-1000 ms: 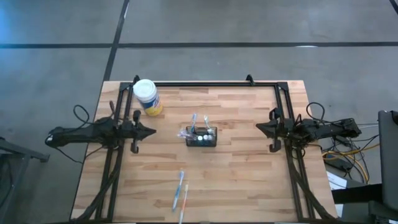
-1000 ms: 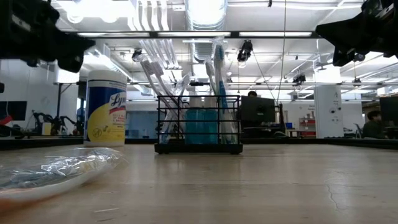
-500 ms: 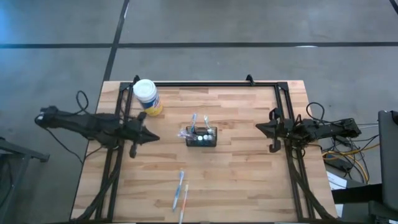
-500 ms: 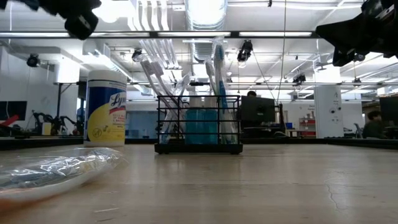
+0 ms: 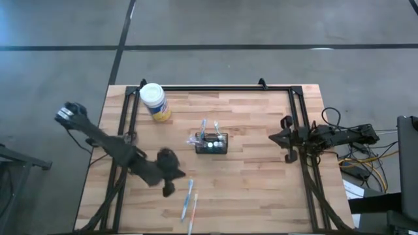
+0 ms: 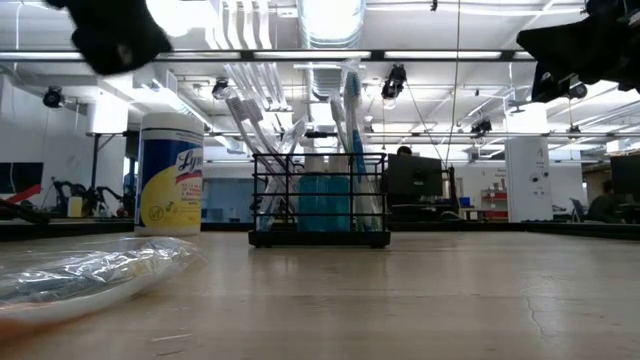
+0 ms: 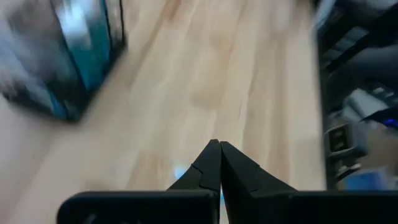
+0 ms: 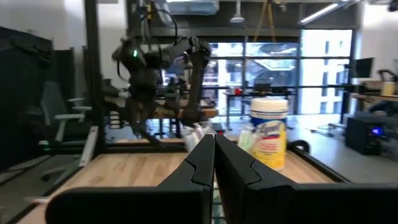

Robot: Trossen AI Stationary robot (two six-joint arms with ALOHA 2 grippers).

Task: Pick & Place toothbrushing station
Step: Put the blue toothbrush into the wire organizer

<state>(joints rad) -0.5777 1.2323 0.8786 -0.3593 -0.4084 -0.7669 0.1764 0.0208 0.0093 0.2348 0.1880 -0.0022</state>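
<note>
The toothbrushing station (image 5: 212,143) is a small black mesh box that stands on its base at mid-table, with toothbrushes upright in it; it also shows in the low view (image 6: 319,198) and, blurred, in the left wrist view (image 7: 59,62). My left gripper (image 5: 180,173) is shut and empty. It hovers above the table, near and left of the station, pointing down at a slant (image 7: 219,148). My right gripper (image 5: 273,136) waits shut at the table's right side (image 8: 212,139).
A yellow canister (image 5: 155,102) with a white lid stands at the far left. Two loose toothbrushes (image 5: 189,199) lie flat near the front edge, close to my left gripper. A clear wrapped pack (image 6: 90,275) lies in the low view's near left. Black frame rails (image 5: 215,87) line the table.
My left arm has swung out from its rest at the table's left side toward the near edge and the middle. It has kept its height, rolled and tipped nose-down, and stayed shut. It now hovers by the loose toothbrushes. The station has not moved.
</note>
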